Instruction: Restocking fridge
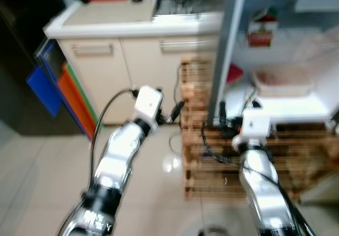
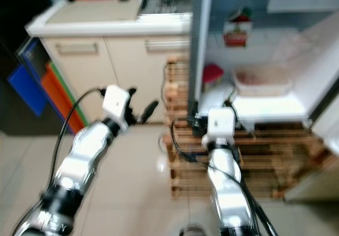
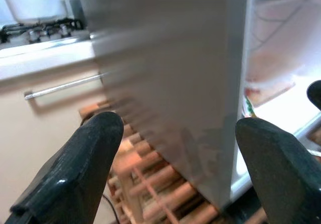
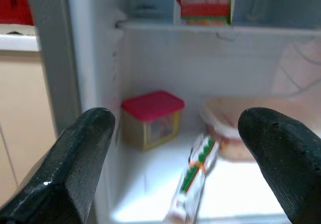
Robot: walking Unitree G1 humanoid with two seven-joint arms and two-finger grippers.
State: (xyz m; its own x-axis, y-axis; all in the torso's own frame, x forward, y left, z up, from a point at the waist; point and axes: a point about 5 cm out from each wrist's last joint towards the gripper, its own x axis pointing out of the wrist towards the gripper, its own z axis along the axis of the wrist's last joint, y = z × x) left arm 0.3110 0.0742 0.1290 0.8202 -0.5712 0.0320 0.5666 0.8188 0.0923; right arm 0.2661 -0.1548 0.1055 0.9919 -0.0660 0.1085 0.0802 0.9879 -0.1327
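While the fridge (image 1: 228, 61) stands open straight ahead, both arms are held up in front of it and neither one holds anything. The right gripper (image 4: 175, 158) is the nearer one. It points right into the low shelf (image 4: 160, 204), and its two black fingers (image 4: 83, 153) are spread wide with nothing between them. The left gripper (image 3: 175, 169) is off to the left, in front of the fridge's grey side wall and the wooden crate (image 1: 201, 156) that the fridge stands on. Its fingers are spread wide too.

On the low shelf there is a little box with a red lid (image 4: 152, 117) at the back, near the left wall. Beside it sits a rectangular tub (image 4: 235, 131) with something pinkish in it. A long thin packet (image 4: 193, 179) with green and orange on it lies on the shelf in front, straight ahead between the right fingers. Its long side runs from the front of the shelf toward the back. A red and white carton (image 4: 204, 2) stands on the shelf above.

I think the right arm is best placed to reach in. If it goes for the packet, the spread fingers would close across its thin sides.

The pictures are a bit blurry.
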